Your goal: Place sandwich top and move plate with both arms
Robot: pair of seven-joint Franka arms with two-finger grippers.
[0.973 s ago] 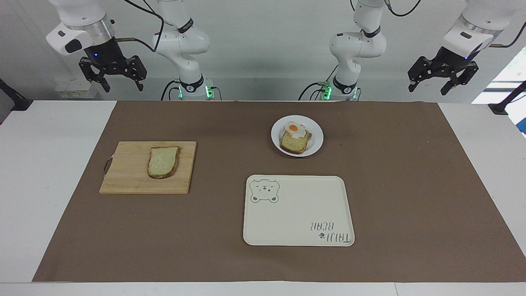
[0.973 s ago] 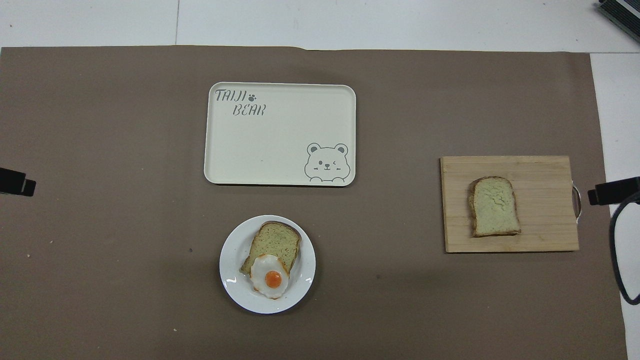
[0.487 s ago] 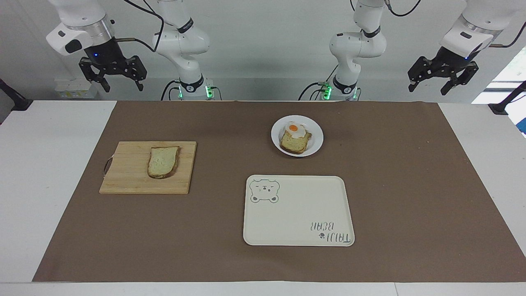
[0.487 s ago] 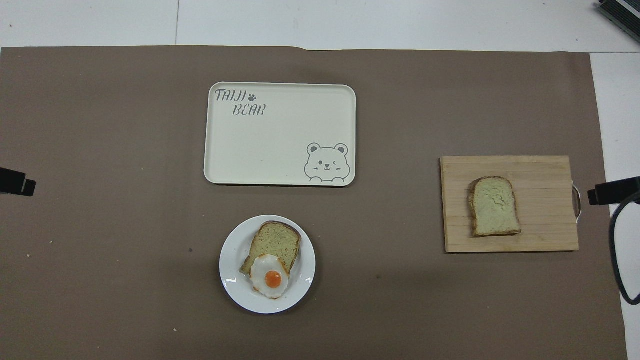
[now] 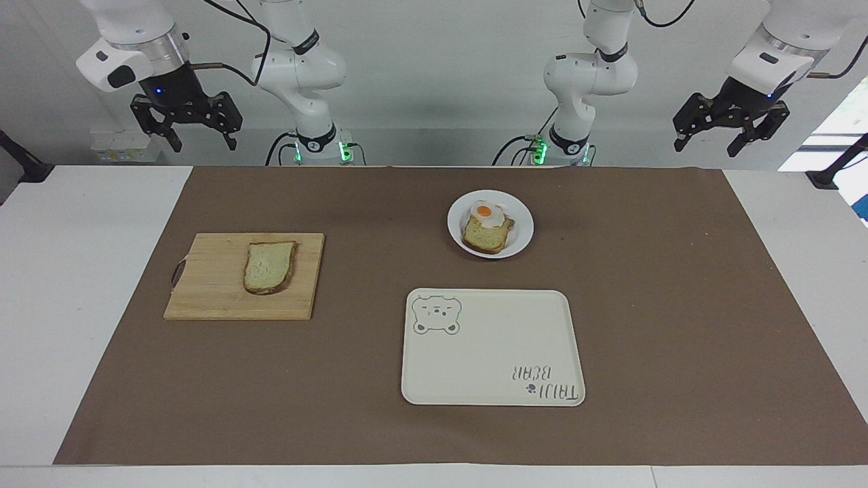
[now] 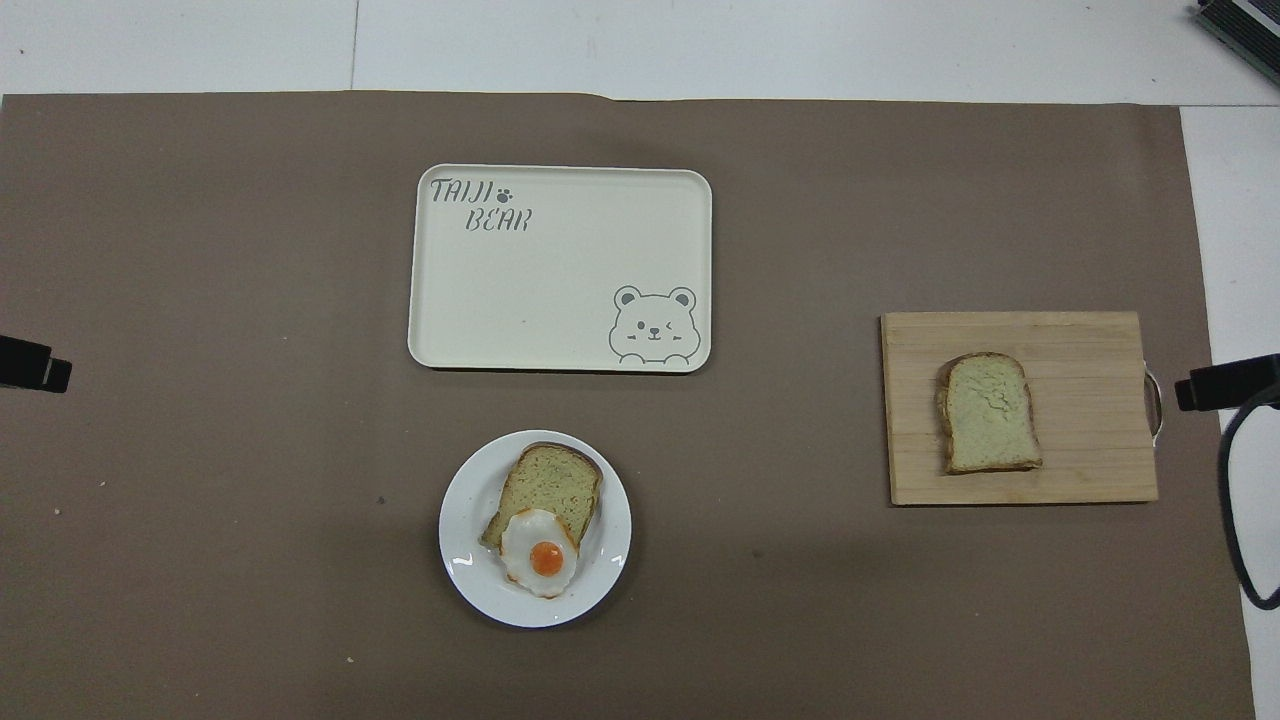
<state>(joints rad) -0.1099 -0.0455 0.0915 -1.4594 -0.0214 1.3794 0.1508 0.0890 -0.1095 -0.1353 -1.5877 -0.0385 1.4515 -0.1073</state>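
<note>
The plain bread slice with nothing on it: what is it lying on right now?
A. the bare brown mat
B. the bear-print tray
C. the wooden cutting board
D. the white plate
C: the plain bread slice lies flat on the wooden cutting board, toward the right arm's end of the table.

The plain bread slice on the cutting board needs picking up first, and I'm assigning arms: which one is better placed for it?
Likely the right. The sandwich top lies on the cutting board at the right arm's end, below the open right gripper; the open left gripper hangs at the table's other end.
</note>
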